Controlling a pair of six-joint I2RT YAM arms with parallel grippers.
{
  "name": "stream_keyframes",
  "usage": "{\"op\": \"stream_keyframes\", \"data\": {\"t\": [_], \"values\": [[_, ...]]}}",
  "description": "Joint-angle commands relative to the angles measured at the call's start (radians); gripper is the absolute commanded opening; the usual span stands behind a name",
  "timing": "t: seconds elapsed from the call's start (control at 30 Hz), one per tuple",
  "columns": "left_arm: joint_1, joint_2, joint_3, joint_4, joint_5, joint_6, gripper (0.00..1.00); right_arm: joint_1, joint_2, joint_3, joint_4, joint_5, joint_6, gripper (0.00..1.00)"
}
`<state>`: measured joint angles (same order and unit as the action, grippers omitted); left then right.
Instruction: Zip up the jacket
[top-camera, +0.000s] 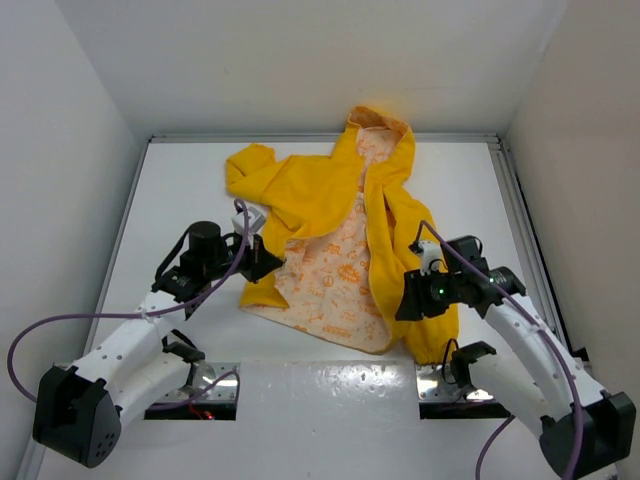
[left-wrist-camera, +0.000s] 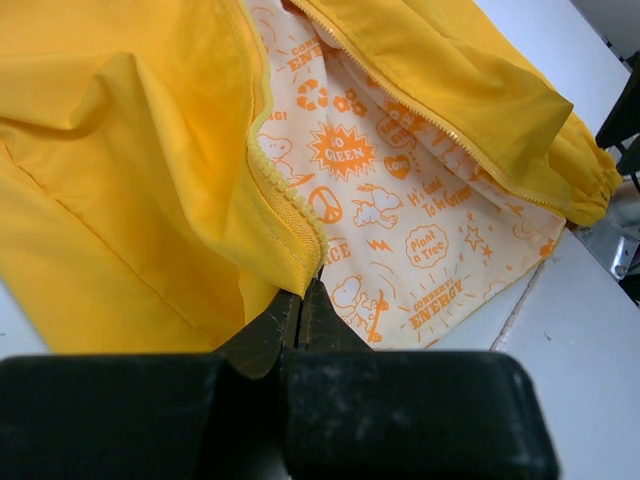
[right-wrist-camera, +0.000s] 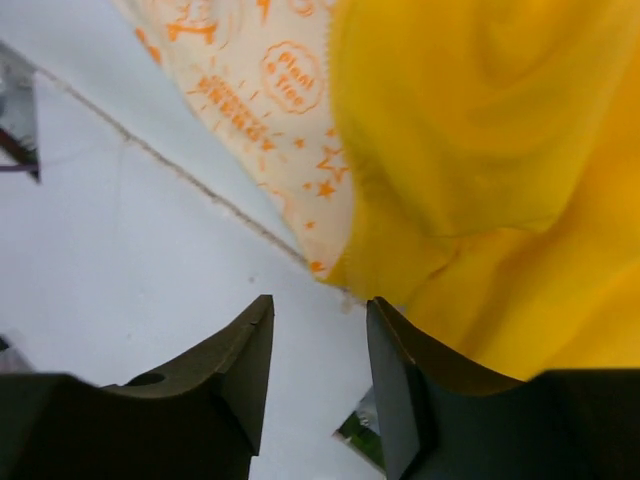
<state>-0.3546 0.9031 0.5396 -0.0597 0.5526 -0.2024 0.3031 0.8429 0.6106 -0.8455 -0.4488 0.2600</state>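
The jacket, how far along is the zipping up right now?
Done: nothing is zipped. The jacket lies open, its printed lining showing between the fronts.
In hand: the left gripper is shut on the bottom corner of one zipper edge. The right gripper stands open at the other front's hem, gripping nothing.
Left: bring both edges together, join the zipper at the bottom and pull it up.

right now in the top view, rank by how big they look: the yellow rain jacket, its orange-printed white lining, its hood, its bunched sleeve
1. bright-yellow hooded rain jacket
2. exposed white lining with orange print
3. bunched yellow sleeve and yellow hood: they look about alike, so not ranked
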Motion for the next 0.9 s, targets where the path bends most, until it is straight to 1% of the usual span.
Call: {"op": "stream_keyframes", "data": {"t": [0.0,0.03,0.07,0.17,0.23,0.37,0.43,0.5,0.57,0.67,0.83,0.87], "values": [[-0.011,-0.01,0.019,0.021,-0.003,0.014,0.0,0.005,0.037,-0.026,-0.024,-0.113,0.039,0.44],[-0.011,-0.01,0.019,0.021,-0.003,0.014,0.0,0.004,0.05,-0.025,-0.052,-0.111,0.032,0.46],[-0.011,-0.01,0.019,0.021,-0.003,0.014,0.0,0.004,0.079,-0.031,-0.052,-0.09,0.03,0.55],[-0.011,-0.01,0.019,0.021,-0.003,0.014,0.0,0.001,0.087,-0.051,0.002,-0.015,0.051,0.59],[-0.011,-0.01,0.019,0.021,-0.003,0.014,0.0,0.001,0.097,-0.057,0.042,0.011,0.074,0.59],[-0.011,-0.01,0.019,0.021,-0.013,0.014,0.0,0.004,0.16,-0.058,0.049,0.016,0.094,0.59],[-0.011,-0.01,0.019,0.021,-0.013,0.014,0.0,0.002,0.18,-0.067,0.08,0.021,0.105,0.59],[-0.011,-0.01,0.019,0.021,-0.013,0.014,0.0,0.004,0.186,-0.083,0.114,0.018,0.11,0.56],[-0.011,-0.01,0.019,0.021,-0.013,0.014,0.0,0.005,0.211,-0.089,0.131,0.021,0.113,0.56],[-0.011,-0.01,0.019,0.021,-0.013,0.014,0.0,0.005,0.254,-0.1,0.132,0.019,0.102,0.55],[-0.011,-0.01,0.019,0.021,-0.013,0.014,0.0,-0.01,0.262,-0.123,0.148,0.019,0.053,0.55],[-0.011,-0.01,0.019,0.021,-0.013,0.014,0.0,-0.013,0.268,-0.127,0.145,0.016,0.045,0.53]]}}
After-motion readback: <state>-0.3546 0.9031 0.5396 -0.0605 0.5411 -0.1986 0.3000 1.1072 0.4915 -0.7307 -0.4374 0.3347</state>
